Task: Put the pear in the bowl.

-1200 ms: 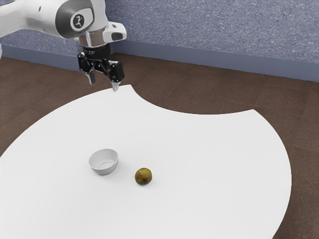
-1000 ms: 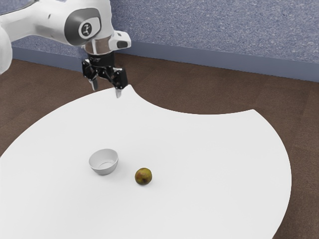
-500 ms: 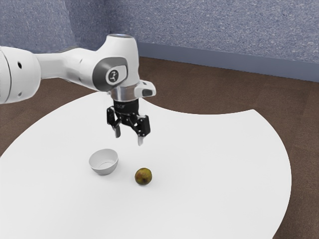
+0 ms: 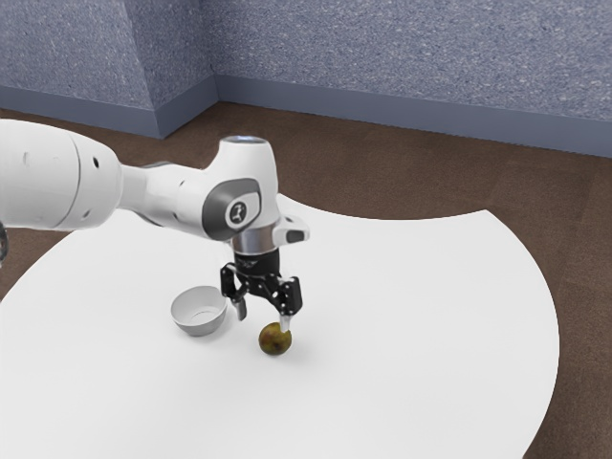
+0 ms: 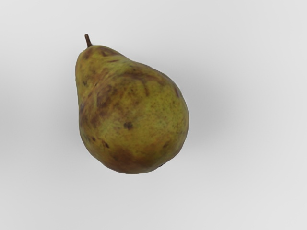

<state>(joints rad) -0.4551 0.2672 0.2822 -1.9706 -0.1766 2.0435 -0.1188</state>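
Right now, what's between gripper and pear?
Nothing visible: the wrist view shows the pear unobscured, and in the exterior view my open gripper hangs close above it.

Exterior view: strong, even light is noted on the table (image 4: 411, 306), rendered almost flat white. The floor (image 4: 382, 177) is registered as much dimmer, the wall (image 4: 411, 48) as mid-toned. Faint, soft-edged shading is seen by the pear (image 4: 273, 342); gentle grey gradation is observed inside the bowl (image 4: 200, 326). Wrist view: diffuse shadow is cast on pale grey, deepest beside the pear's broad end. Source direction could not be determined.
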